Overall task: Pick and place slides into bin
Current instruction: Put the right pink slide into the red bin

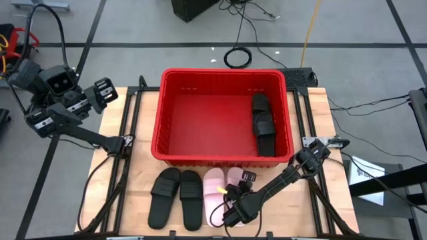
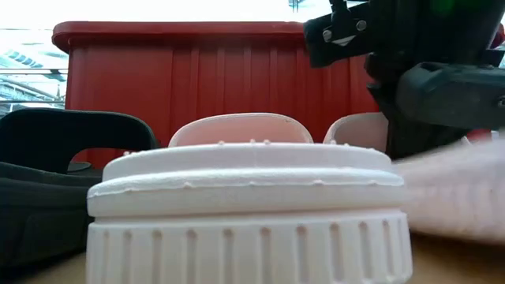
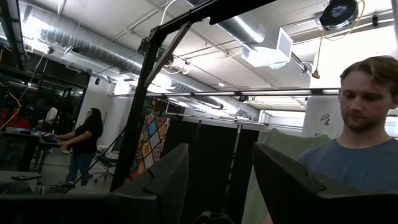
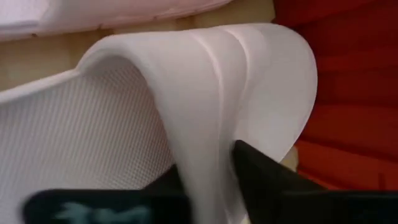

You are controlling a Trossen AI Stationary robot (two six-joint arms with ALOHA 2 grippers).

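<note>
The red bin [image 1: 223, 115] stands mid-table with one black slide [image 1: 262, 123] lying inside along its right wall. In front of it, side by side on the table, lie two black slides [image 1: 177, 197] and two pale pink slides [image 1: 215, 193]. My right gripper [image 1: 233, 200] is down on the right-hand pink slide [image 4: 124, 137] and shut on its strap. In the low view the left pink slide's heel [image 2: 248, 209] fills the foreground. My left gripper [image 1: 100, 93] stays raised at the far left, open [image 3: 217, 186] and pointing into the room. My right gripper pinches the pink slide's strap [image 4: 214, 137] at its edge, one finger [image 4: 267, 180] on one face and the other under the arch. The fingers slant down from the table's right side. The slide's sole rests on the table.
The bin's left and middle floor [image 1: 200, 123] is bare red. Black frame rails [image 1: 127, 143] run along both table sides. A person [image 3: 357, 137] stands beyond the table; others work farther back in the room. Cables lie on the floor behind the table.
</note>
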